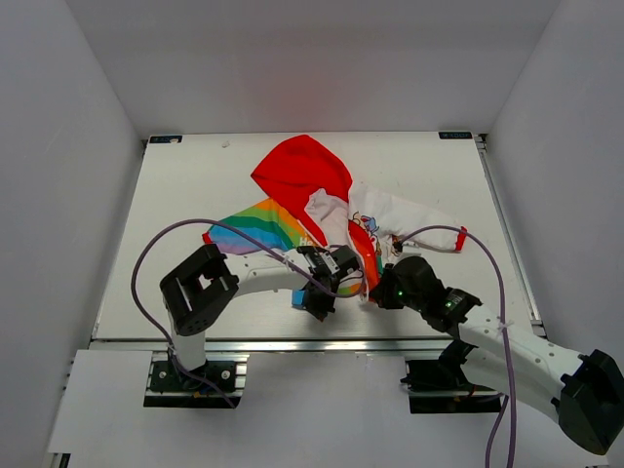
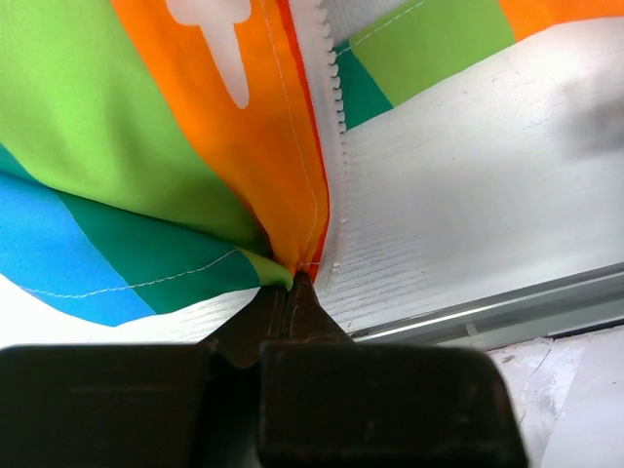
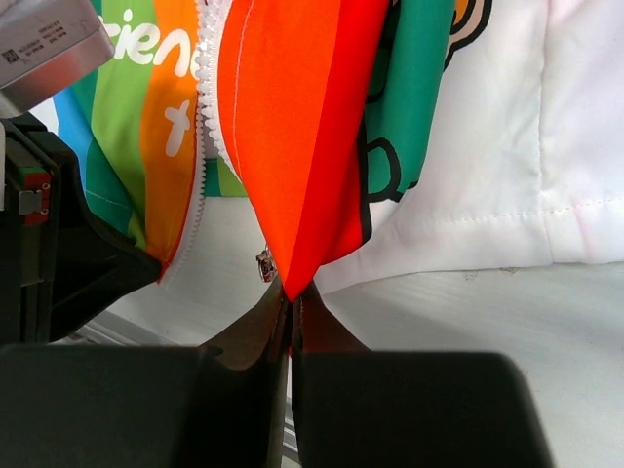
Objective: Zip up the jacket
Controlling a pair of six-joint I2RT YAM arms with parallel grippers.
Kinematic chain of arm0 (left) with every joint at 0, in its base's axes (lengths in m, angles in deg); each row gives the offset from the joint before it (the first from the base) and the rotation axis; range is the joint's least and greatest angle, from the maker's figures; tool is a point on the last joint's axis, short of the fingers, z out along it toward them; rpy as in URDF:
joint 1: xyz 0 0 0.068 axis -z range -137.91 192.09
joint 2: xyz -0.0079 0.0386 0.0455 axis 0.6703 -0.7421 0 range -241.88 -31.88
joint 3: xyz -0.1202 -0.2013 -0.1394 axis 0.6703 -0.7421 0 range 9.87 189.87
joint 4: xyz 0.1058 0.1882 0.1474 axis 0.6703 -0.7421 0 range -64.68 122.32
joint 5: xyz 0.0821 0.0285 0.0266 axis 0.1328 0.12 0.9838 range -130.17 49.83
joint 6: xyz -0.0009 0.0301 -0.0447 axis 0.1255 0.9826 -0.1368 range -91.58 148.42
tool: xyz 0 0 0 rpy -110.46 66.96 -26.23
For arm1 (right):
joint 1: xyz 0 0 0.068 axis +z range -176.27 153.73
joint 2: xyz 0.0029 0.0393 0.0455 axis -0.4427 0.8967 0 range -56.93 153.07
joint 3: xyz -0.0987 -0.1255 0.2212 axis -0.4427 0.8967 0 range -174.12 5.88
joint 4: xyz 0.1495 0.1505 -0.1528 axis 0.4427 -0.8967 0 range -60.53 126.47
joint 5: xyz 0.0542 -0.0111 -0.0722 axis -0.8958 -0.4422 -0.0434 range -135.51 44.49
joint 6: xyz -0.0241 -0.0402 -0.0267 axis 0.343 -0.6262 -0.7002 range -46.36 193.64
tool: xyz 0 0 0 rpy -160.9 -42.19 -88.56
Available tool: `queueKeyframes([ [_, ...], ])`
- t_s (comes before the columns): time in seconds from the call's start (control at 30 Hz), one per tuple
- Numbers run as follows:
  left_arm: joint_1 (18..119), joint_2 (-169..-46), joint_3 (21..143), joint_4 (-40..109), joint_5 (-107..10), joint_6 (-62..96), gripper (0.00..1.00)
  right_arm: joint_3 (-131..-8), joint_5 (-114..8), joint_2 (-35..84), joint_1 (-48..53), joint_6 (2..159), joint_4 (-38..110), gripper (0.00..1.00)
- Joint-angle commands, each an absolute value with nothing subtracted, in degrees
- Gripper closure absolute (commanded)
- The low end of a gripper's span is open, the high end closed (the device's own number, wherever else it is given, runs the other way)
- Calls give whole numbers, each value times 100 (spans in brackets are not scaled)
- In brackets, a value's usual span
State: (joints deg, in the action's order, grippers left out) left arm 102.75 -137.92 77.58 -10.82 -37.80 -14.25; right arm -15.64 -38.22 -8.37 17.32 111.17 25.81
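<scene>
The jacket [image 1: 331,210] lies open on the table, red hood toward the back, rainbow panel at the left, white printed body at the right. My left gripper [image 1: 319,297] is shut on the bottom corner of the jacket's left front edge [image 2: 292,255], where the white zipper teeth [image 2: 327,117] end. My right gripper [image 1: 378,291] is shut on the bottom corner of the red right front panel [image 3: 292,195]. A small metal zipper slider [image 3: 263,263] hangs just left of that corner. The two front edges stand apart, with bare table between them.
The white table [image 1: 195,195] has a metal rail along its near edge [image 1: 292,343]. White walls enclose it at the back and sides. The left arm's wrist [image 3: 58,224] shows close by at the left of the right wrist view. Purple cables loop over both arms.
</scene>
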Motion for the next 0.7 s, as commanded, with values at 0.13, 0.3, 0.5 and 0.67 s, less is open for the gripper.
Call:
queueKeyframes([
  [0.13, 10239, -13543, 7693, -802, -2533, -1385, 100, -1477, -3751, -1096, 1706, 11082, 2811, 100],
  [0.3, 10203, -12341, 7922, -443, -1787, -1184, 100, -1372, -4269, -1307, 1697, 10888, 3794, 100],
  [0.5, 10010, -11337, 7633, 383, -1248, -859, 100, -1390, -4805, -1386, 1583, 10564, 4760, 100],
  [0.67, 9852, -10625, 6974, 1550, -1371, -612, 100, -1082, -5403, -1509, 1460, 10150, 6123, 100],
])
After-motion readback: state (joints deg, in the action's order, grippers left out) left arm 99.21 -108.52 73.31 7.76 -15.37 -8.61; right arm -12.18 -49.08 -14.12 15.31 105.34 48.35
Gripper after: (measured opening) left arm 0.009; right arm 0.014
